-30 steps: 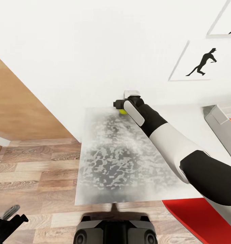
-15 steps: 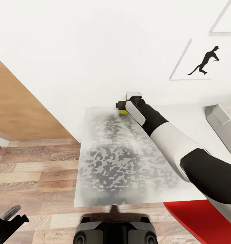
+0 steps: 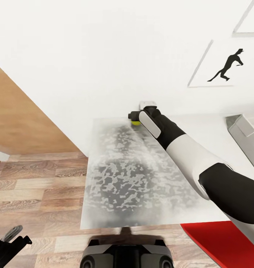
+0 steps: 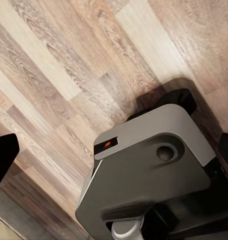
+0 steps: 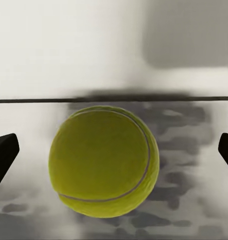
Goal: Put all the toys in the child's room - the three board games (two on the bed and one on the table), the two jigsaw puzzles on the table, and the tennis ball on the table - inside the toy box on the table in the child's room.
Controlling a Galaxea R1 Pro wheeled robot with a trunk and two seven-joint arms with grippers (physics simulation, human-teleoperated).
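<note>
Broadly, white wall (image 3: 104, 56) took up most of what my head camera saw, with two black silhouette pictures (image 3: 225, 65) hanging on it at the right and a wooden door (image 3: 19, 123) at the left above the wood-plank floor (image 3: 37, 186). Below the wall lay the table (image 3: 134, 178), its grey top mottled dark and pale, running back to meet the wall. At the table's right edge a corner of the toy box (image 3: 244, 132) showed, light grey with a sloping side, and a red surface (image 3: 220, 243) sat below it near my trunk.

My right arm (image 3: 194, 160) reached from the lower right across the table to its far edge. My right gripper (image 3: 133, 118) was there, close against the wall, and the tennis ball (image 3: 135, 122) showed as a yellow-green spot just under it. Through the right wrist camera the tennis ball (image 5: 103, 161) rested on the tabletop midway between my two fingertips (image 5: 4, 152), which stood far apart at either edge, each clear of the ball with bare table between. So the right jaws were spread wide and held nothing.

My left gripper (image 3: 9, 240) hung low over the floor beside my base (image 4: 144, 175); I could not tell how its jaws stood.
</note>
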